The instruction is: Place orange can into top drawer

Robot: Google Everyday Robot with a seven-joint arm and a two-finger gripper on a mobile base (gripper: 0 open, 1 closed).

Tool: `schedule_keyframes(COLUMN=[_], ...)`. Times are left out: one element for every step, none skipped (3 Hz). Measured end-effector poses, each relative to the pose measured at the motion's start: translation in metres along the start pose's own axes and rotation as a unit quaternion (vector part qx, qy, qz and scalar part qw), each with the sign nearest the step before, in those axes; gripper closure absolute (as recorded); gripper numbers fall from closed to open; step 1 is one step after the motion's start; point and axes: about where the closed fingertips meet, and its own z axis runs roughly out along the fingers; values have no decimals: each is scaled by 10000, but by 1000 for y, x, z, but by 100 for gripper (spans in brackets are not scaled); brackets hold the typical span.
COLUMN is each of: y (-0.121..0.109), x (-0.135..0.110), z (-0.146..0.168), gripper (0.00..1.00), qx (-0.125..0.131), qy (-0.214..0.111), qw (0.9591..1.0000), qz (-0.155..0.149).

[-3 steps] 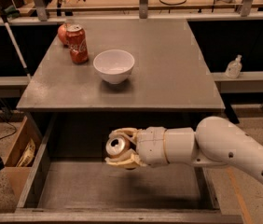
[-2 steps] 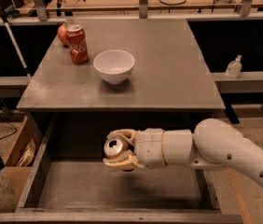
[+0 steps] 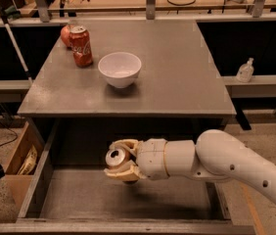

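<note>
Gripper (image 3: pixel 120 160) hangs over the open top drawer (image 3: pixel 35 180), fingers (image 3: pixel 124 145) clamped around the orange can (image 3: pixel 115 157), silver top facing camera. On the tabletop (image 3: pixel 177 77): red Coca-Cola can (image 3: pixel 81 46), white bowl (image 3: pixel 120 69).

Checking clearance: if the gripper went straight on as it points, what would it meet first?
The gripper, shut on the orange can, points picture-left over the top drawer. That drawer's left wall comes first, if the gripper hangs low enough; height is unclear.
</note>
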Motion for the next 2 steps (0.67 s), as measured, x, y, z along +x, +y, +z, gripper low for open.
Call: schedule_keyframes(y=[1, 2], x=[7, 11], z=[4, 10], gripper=[100, 100], qx=[-11, -55], qy=[6, -114], qw=[10000, 9996], qz=[74, 267])
